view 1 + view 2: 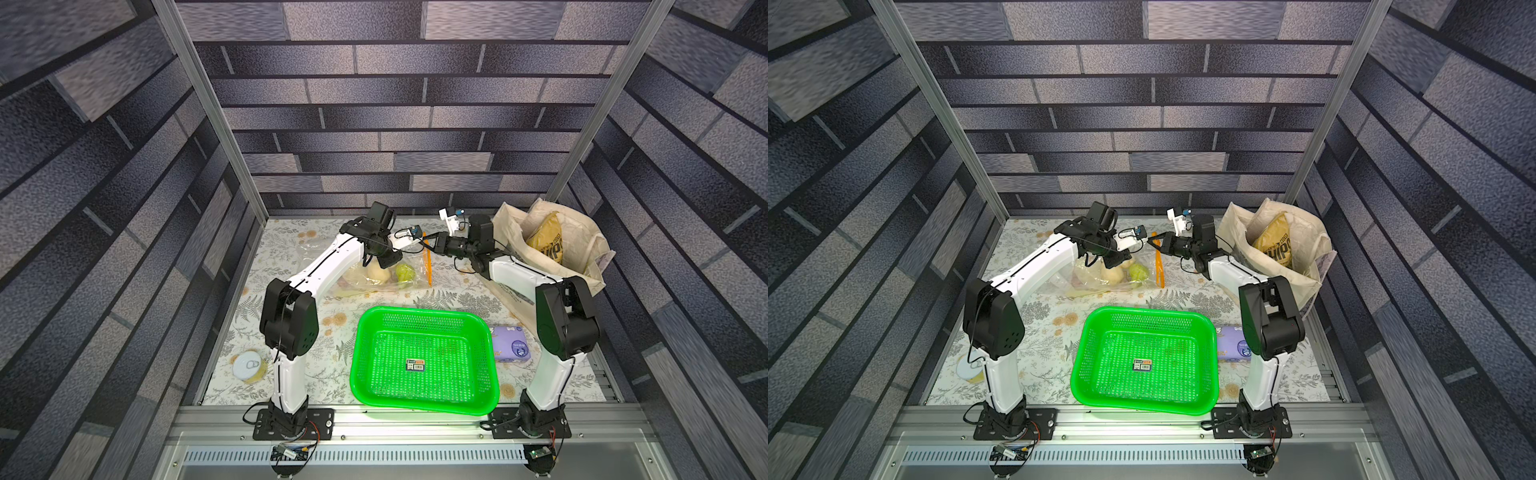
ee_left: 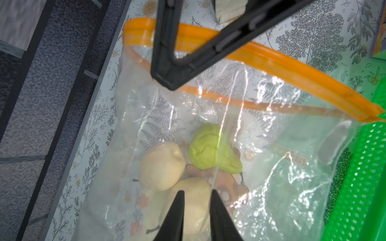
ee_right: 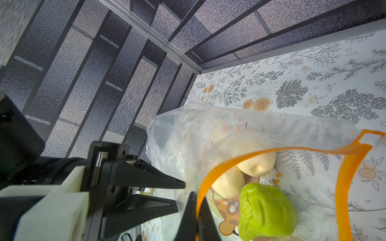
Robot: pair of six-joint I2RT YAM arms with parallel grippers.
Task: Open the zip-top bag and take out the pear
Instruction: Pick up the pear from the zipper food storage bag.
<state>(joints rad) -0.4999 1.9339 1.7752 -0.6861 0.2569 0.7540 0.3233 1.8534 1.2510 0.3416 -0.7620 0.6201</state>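
Note:
The clear zip-top bag (image 1: 409,286) lies at the back middle of the table, its orange zip strip (image 2: 271,56) parted into a wide mouth. My right gripper (image 3: 197,196) is shut on the upper orange lip and holds it raised; it also shows as (image 2: 170,82). Inside lie a pale yellow pear (image 2: 194,208) with a dark stem, a round pale fruit (image 2: 161,167) and a wrinkled green fruit (image 2: 211,150). My left gripper (image 2: 196,191) sits on top of the bag above the pear. Its jaws stand narrow, still closing, with nothing pinched between them yet.
A green mesh basket (image 1: 424,311) stands at the front middle. A cream tote bag (image 1: 511,224) holding a chips packet (image 1: 548,241) is at the back right. A purple tissue pack (image 1: 511,347) lies beside the basket. A tin can (image 1: 249,365) sits front left.

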